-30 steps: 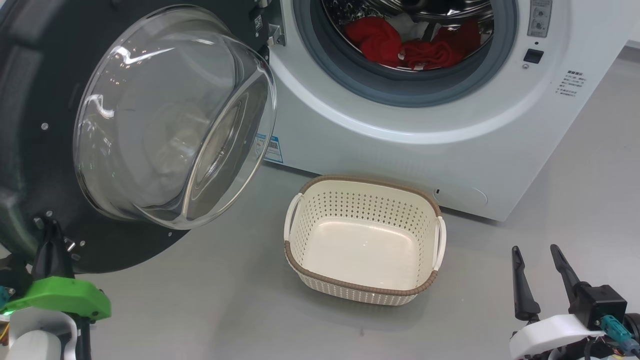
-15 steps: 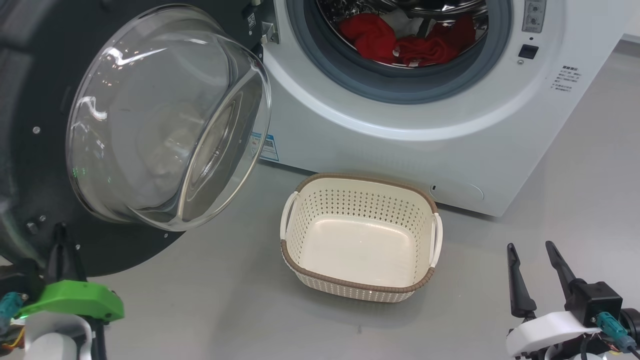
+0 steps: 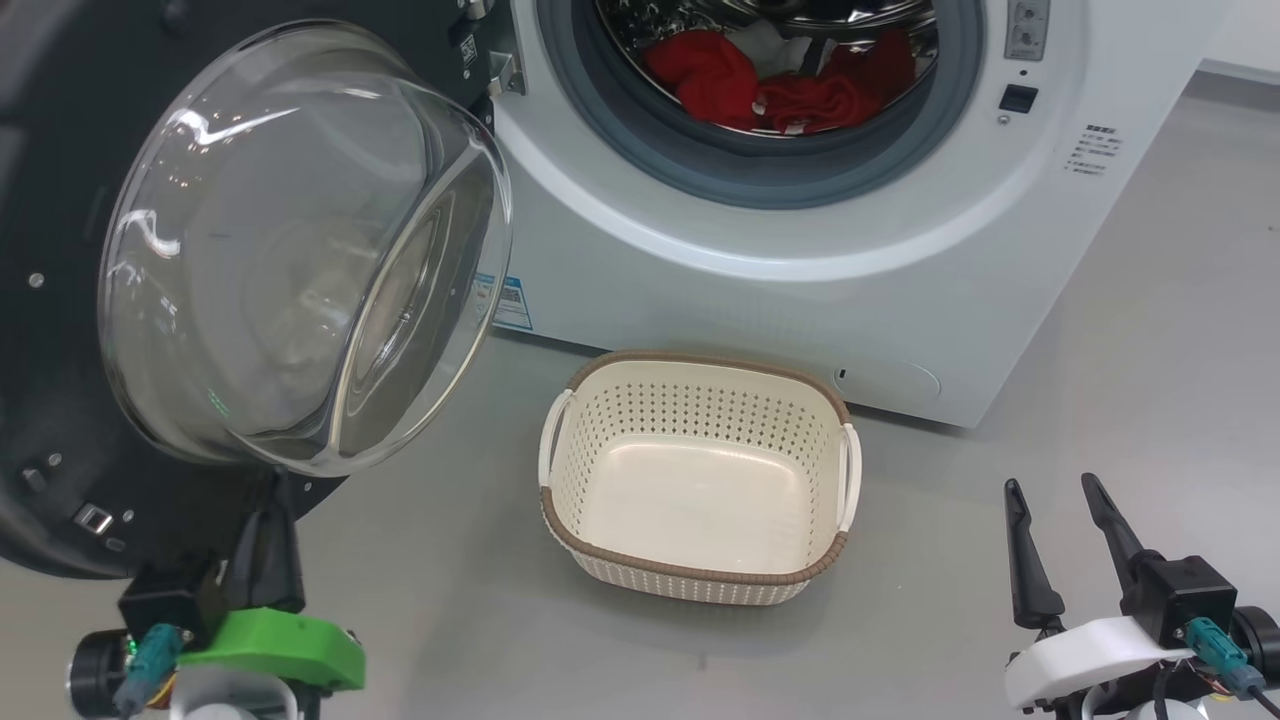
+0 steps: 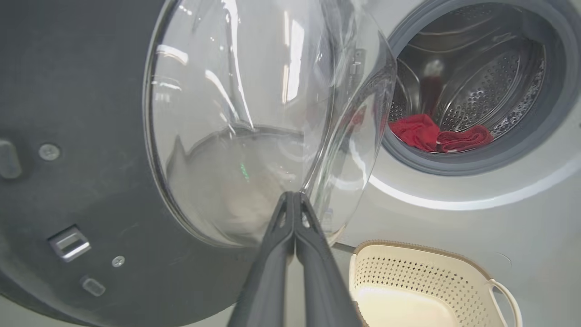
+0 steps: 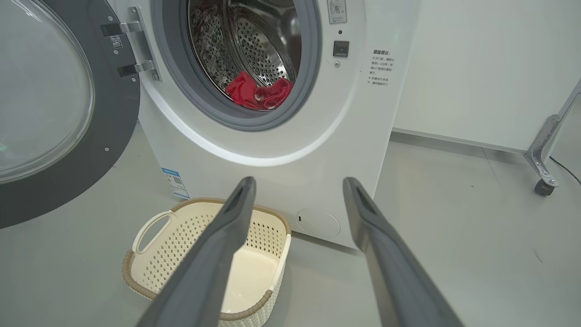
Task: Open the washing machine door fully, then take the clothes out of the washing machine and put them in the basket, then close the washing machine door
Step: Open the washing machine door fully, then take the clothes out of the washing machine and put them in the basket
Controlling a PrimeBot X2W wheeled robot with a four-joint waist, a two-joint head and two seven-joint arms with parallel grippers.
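Our left gripper (image 4: 291,195) pinched shut, empty, lower left of head view, by door (image 3: 300,250) glass; contact unclear. Right gripper (image 3: 1050,487) spread wide, lower right. Clothes (image 3: 760,85) in washer (image 3: 800,280), top centre; basket (image 3: 700,360) empty, centre. We risk door swinging back, blocking reach.

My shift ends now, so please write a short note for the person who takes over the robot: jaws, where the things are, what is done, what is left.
Left gripper: jaws shut, holding nothing, close to the lower part of the door.
Right gripper: jaws open, empty, low on the right.
Door: swung wide open, left of the washing machine.
Clothes: red and white, inside the drum.
Basket: empty, on the floor in front of the machine.
Done: door opened.
Left: move clothes into basket, close door.
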